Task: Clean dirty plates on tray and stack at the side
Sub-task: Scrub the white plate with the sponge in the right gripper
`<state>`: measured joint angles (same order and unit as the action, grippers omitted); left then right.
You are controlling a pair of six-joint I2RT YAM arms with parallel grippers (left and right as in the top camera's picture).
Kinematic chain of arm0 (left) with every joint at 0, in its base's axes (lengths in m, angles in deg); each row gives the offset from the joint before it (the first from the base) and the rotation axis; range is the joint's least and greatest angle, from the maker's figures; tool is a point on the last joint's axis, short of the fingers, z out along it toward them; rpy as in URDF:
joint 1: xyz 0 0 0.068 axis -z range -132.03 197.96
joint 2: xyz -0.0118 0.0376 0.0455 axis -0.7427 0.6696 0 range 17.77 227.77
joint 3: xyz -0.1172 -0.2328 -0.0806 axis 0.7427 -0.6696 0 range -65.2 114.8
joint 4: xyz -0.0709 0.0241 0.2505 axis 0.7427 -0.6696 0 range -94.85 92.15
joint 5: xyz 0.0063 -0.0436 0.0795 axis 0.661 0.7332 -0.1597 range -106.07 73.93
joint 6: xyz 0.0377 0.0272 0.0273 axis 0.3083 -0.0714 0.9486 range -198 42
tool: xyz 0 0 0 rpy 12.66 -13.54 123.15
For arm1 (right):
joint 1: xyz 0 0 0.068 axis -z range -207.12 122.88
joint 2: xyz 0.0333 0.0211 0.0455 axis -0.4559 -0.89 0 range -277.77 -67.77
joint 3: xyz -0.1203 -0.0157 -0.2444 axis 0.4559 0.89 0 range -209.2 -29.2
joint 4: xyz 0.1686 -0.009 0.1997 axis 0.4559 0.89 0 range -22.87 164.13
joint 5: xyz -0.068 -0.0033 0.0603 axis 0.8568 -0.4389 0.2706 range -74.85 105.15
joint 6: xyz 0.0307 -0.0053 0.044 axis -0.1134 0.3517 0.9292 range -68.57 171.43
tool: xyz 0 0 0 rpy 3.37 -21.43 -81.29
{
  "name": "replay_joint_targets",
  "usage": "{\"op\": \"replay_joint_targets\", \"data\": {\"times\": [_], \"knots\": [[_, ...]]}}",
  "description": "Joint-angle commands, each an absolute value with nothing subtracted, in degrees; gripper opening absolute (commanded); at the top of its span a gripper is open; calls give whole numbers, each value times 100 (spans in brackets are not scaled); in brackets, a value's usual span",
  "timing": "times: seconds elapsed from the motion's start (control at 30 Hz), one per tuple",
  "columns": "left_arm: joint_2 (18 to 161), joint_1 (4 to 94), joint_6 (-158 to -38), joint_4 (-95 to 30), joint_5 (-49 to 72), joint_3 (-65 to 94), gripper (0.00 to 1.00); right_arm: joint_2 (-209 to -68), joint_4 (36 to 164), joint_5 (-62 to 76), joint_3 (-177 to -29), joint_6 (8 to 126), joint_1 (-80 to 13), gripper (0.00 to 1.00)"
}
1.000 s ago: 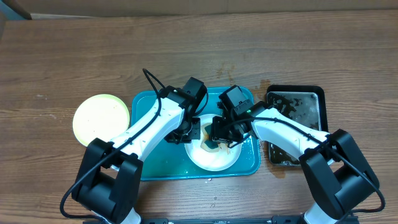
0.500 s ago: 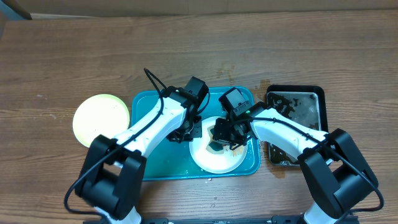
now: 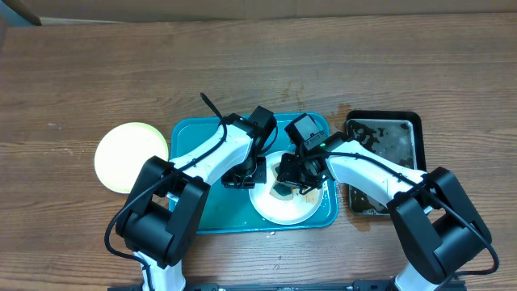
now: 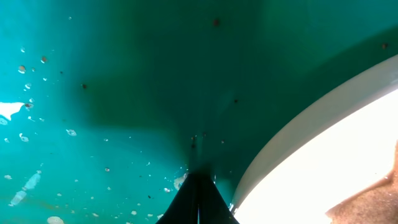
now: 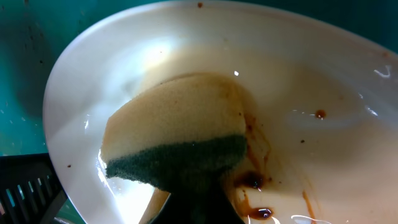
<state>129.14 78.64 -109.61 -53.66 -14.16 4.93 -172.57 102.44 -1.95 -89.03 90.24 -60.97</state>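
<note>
A white plate with brown smears lies in the right half of the teal tray. My right gripper is shut on a yellow sponge with a green scouring side and presses it on the plate beside brown smears. My left gripper is shut, its tips on the wet tray floor just left of the plate's rim. A pale yellow plate lies on the table left of the tray. I see no second white plate.
A narrow black tray of dirty water stands right of the teal tray. Water drops and crumbs lie on the tray floor. Both arms cross over the tray's middle.
My left gripper has moved right, up to the plate's left rim. The plate has shifted slightly right. The sponge has moved a little over the plate.
</note>
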Motion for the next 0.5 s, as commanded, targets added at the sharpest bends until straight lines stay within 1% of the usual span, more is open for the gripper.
{"op": "replay_joint_targets", "data": {"times": [0.0, 0.13, 0.2, 0.27, 0.37, 0.47], "knots": [[13084, 7877, -11057, -5342, -1029, 436, 4, -17401, 10277, 126, -8847, 9066, -6103, 4], [12627, 7785, -11057, -5416, -1025, 440, 4, -17401, 10285, 187, -8847, 9046, -6103, 4], [12394, 7759, -11053, -5436, -1018, 440, 6, -17401, 10303, 191, -8847, 9046, -6103, 4], [12190, 7761, -10953, -5423, -950, 440, 15, -17401, 10327, 213, -8847, 9046, -6103, 4], [12103, 7775, -10880, -5388, -852, 440, 20, -17401, 10338, 226, -8847, 9046, -6103, 4], [12153, 7812, -10885, -5385, -856, 436, 24, -17401, 10351, 226, -8847, 9046, -6103, 4]]}}
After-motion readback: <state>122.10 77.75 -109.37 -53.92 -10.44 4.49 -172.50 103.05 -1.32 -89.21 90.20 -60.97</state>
